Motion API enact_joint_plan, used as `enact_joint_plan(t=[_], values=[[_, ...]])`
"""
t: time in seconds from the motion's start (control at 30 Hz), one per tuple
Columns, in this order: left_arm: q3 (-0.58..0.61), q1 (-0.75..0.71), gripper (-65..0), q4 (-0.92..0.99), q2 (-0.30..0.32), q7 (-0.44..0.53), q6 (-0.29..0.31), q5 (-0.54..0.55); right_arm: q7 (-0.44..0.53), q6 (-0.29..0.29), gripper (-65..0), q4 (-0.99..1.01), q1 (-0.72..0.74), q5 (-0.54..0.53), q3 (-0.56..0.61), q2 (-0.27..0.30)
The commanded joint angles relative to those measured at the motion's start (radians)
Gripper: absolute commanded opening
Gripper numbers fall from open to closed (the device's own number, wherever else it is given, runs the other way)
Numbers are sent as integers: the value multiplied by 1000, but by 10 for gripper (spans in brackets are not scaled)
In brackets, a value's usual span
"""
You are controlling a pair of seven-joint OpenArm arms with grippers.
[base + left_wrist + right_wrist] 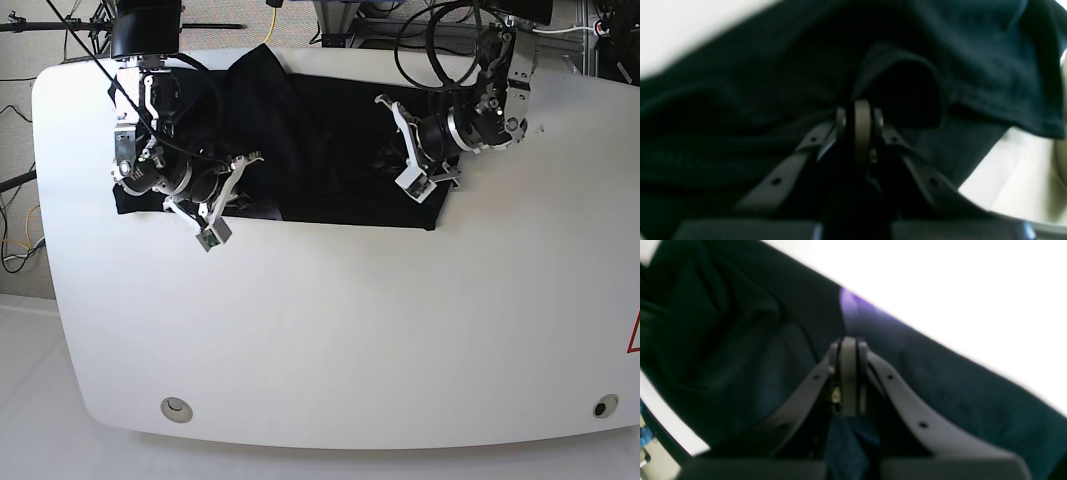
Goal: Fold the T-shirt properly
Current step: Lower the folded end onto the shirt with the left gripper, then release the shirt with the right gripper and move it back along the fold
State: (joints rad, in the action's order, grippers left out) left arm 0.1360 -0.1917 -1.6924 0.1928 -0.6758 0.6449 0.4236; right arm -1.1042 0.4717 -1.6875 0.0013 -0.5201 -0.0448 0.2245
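Looking down from the base camera, I see the T-shirt spread as a dark band along the far edge of the white table, reaching from near the far left corner to about two-thirds of the way across, with its top bunched up at the far edge. My right gripper sits over the shirt's near left end. In the right wrist camera its jaws are pressed together on a fold of black cloth, and a strip of purple print shows at the shirt's edge beyond them. My left gripper is over the shirt's right end. Its wrist camera shows the jaws closed on the fabric beside a hemmed edge that curls up over them; both wrist pictures are blurred, so I cannot make out finer detail
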Motion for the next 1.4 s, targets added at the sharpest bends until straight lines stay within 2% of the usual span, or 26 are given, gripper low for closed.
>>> enact_joint_plan(t=[0.0, 0.13, 0.37, 0.5, 0.7, 0.77, 0.83, 1.03, 1.1, 1.17, 1.3, 1.37], values=[[1, -2, -650, -27, 11, 18, 20, 29, 22, 17, -650, -4, 28, -34, -4, 8], [4, -14, -650, -22, 18, 38, 53, 34, 22, 36, -650, 9, 37, -54, -7, 8], [4, -22, -650, -43, 19, 51, 53, 28, 10, 54, -650, -9, 41, -69, -18, 13], [2, -19, -650, -71, 28, 60, 53, 31, -4, 49, -622, -54, 48, -95, -43, 27], [4, -18, -631, -61, 26, 92, 53, 22, -13, 49, -476, -98, 50, -92, -61, 30], [5, -11, -603, -34, 26, 96, 53, -12, -12, 42, -378, -109, 56, -82, -51, 44], [7, -11, -595, -25, 28, 112, 53, -35, -5, 38, -365, -108, 54, -81, -46, 46], [19, -5, -583, -5, 26, 137, 53, -92, 19, 31, -378, -95, 39, -80, -23, 46], [41, -2, -596, -3, 26, 141, 53, -133, 29, 37, -402, -78, 33, -81, -12, 50], [53, 4, -604, 2, 26, 131, 53, -125, 37, 38, -453, -77, 26, -79, -2, 50], [55, 20, -616, 11, 24, 98, 53, -107, 49, 34, -601, -77, 15, -84, -2, 50], [52, 27, -616, 11, 24, 88, 53, -98, 53, 31, -634, -78, 7, -84, -2, 47]])
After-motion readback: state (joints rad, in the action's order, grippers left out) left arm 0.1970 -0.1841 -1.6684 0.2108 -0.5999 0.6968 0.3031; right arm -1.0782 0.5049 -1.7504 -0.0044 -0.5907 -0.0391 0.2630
